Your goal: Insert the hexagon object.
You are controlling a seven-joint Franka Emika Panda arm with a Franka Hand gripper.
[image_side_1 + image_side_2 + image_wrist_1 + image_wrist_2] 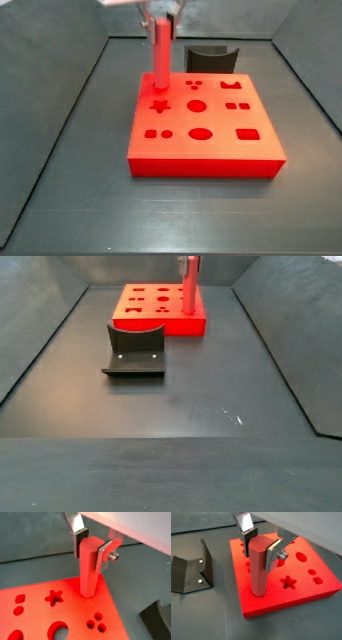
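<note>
The hexagon object (89, 572) is a long red-pink rod that stands upright between my gripper's (91, 543) fingers. The gripper is shut on its upper end, one pad on each side. The rod's lower end meets the top of the flat red block (40, 612), near one edge, next to the star hole (55, 597). I cannot tell how deep it sits. The rod (260, 572), gripper (261, 543) and block (314, 587) show in both wrist views. In both side views the rod (160, 55) (190, 291) stands vertical at a corner of the block (221, 150) (147, 324).
The dark fixture (191, 572) stands on the floor beside the block; it also shows in both side views (134, 351) (210, 57). The block carries several shaped holes, such as an oval (59, 631) and three small circles (97, 623). Sloped grey walls (54, 120) bound the floor.
</note>
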